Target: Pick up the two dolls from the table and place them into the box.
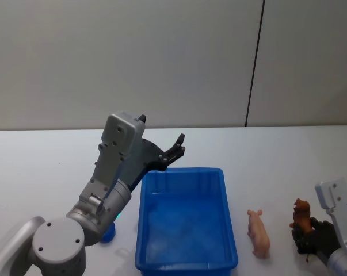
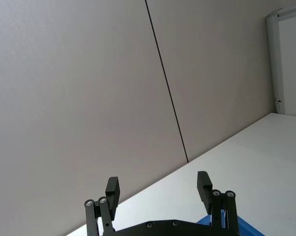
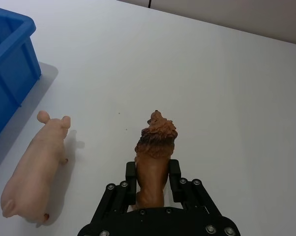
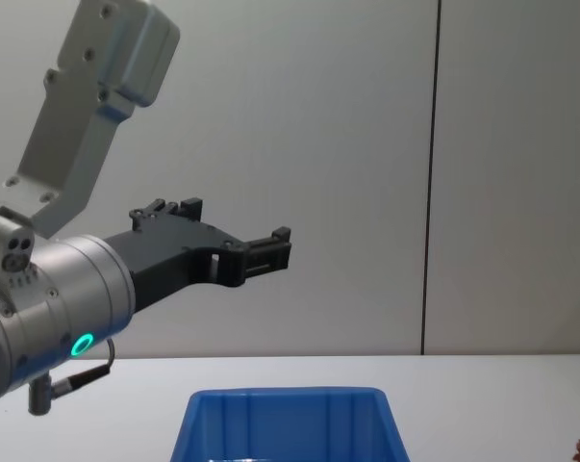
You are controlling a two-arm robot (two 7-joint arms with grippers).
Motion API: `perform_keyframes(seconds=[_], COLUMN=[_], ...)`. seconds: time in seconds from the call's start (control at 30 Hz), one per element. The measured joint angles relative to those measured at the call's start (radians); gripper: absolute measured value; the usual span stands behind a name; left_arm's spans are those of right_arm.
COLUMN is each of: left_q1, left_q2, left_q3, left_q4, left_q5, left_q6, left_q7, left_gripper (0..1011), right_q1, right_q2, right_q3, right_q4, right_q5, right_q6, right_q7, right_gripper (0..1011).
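Observation:
Two dolls are on the white table (image 1: 277, 167) to the right of the blue box (image 1: 185, 172). One is a pink pig (image 1: 258, 233) (image 3: 35, 172) standing on its feet. The other is a reddish-brown lion (image 1: 301, 214) (image 3: 155, 157), upright. My right gripper (image 1: 303, 231) (image 3: 153, 176) is shut on the lion's body, its black fingers (image 3: 131, 173) pressed against both flanks. In the right wrist view a corner of the box (image 3: 10, 64) lies beyond the pig. My left gripper (image 1: 176, 148) (image 2: 158, 189) (image 4: 270, 248) hangs open and empty in the air above the box's far left rim (image 4: 290, 397).
A grey-white wall with a dark vertical seam (image 1: 255, 63) rises behind the table. A small blue round object (image 1: 108, 233) lies under the left arm beside the box. Bare tabletop stretches beyond the box and around the dolls.

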Motion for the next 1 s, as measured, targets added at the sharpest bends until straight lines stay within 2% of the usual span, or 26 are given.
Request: perform_keyframes(seconds=[0.1,0.53,0.8,1.0], left_q1=[0.000,0.000,0.000,0.000], left_q2=[0.000,0.000,0.000,0.000], left_q3=[0.000,0.000,0.000,0.000], left_q4=[0.000,0.000,0.000,0.000], left_q5=[0.000,0.000,0.000,0.000], left_q6=[0.000,0.000,0.000,0.000], left_q7=[0.000,0.000,0.000,0.000], left_gripper=[1001,1001,1001,1001], right_q1=[0.001,0.002,0.002,-0.001], right_q2=[-0.001,-0.005,-0.006,-0.004], right_q3=[0.000,0.000,0.004,0.009], right_q4=[0.001,0.004,-0.004,-0.029], right_q5=[-0.001,-0.004,-0.007,-0.006], right_q6=[0.000,-0.006,-0.056,-0.123], right_q7=[-0.001,-0.004,-0.004,0.011], right_gripper=[360,360,360,360])
